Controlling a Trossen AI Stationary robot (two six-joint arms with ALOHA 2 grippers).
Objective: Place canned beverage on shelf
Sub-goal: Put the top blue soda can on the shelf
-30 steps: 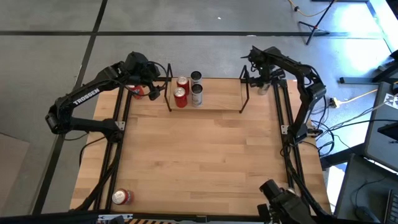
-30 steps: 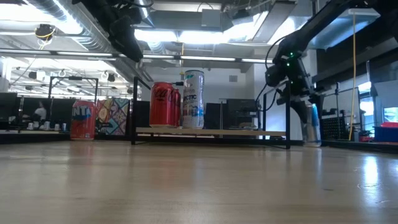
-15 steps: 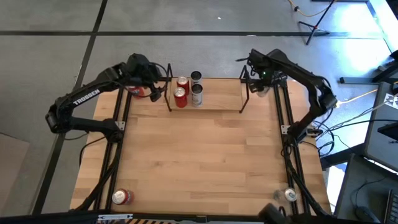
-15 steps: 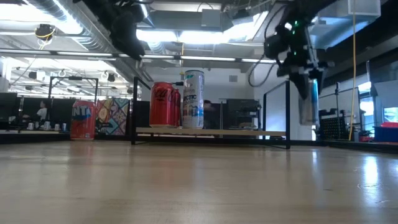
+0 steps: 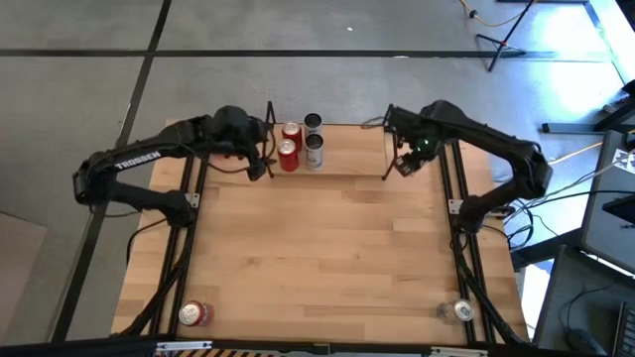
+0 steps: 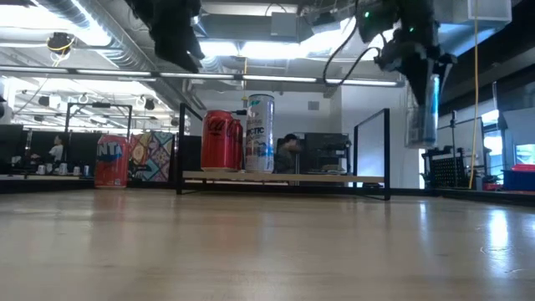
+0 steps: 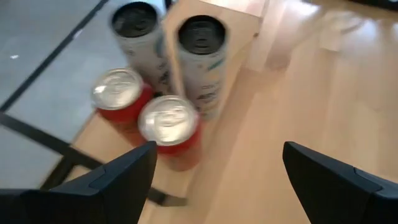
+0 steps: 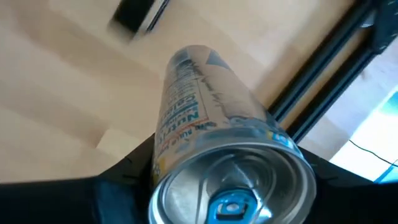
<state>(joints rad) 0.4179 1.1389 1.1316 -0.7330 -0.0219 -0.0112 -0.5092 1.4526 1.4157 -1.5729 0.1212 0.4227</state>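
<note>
My right gripper (image 5: 406,162) is shut on a tall slim can with blue print (image 6: 421,107), held in the air just past the right end of the shelf (image 5: 347,164). The shelf is a low light-wood board with black wire end frames. Two red cans (image 5: 288,154) and two pale cans (image 5: 315,149) stand on its left part. My left gripper (image 7: 214,168) is open and empty above the shelf's left end, over the red cans (image 7: 168,124). My right gripper pinches the slim can between its two fingers, on opposite sides of the wall just below the top rim (image 8: 168,180). The fingers come from above, pointing down. The can hangs upright below them, lifted clear of the table and above shelf height.
A red can (image 5: 195,313) stands at the near left corner and a silver can (image 5: 458,310) at the near right. In the low view, one more colourful can shows left of the shelf. The shelf's right half (image 6: 334,176) is bare board.
My right gripper has lifted the slim can off the table at the far right and carried it up and toward the shelf's right end. My left gripper has gone toward the table's near side, over the shelf's left end.
</note>
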